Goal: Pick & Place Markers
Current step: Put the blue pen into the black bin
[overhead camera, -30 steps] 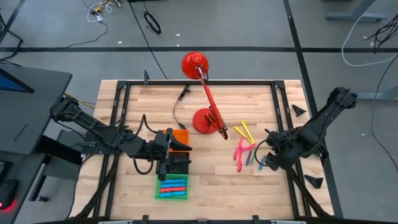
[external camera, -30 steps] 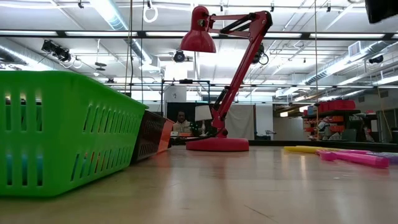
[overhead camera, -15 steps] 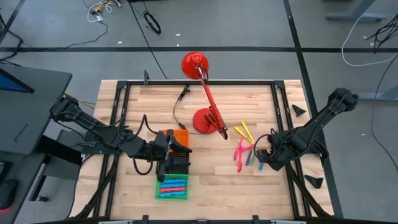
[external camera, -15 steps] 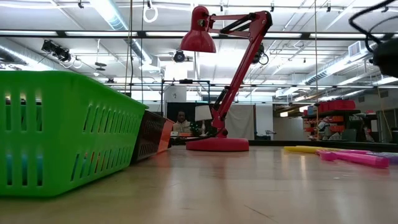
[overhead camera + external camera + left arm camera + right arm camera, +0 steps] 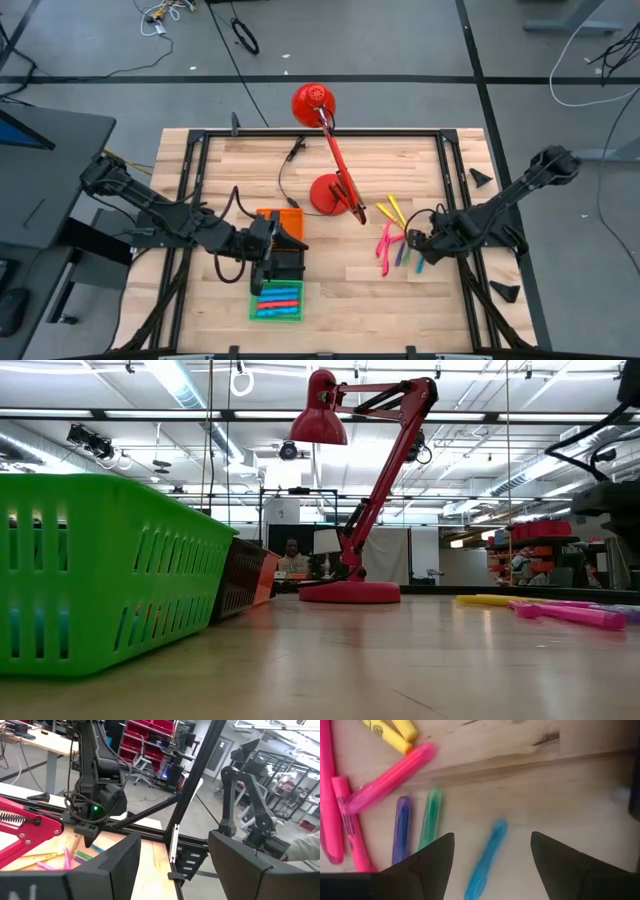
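From my remote station: the pale wooden worktop [image 5: 240, 165] under my two arms carries a red desk lamp [image 5: 330, 192] standing at its middle. Loose markers [image 5: 395, 240] in pink, yellow, green, purple and blue lie scattered on the boards to the lamp's right. To its left sit an orange tray [image 5: 290, 217], a black tray [image 5: 288, 264] and a green tray [image 5: 277, 301], lined up end to end.

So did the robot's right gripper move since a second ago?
Yes. In the high view the right gripper has dropped toward the table top, and now hangs open over the loose markers.
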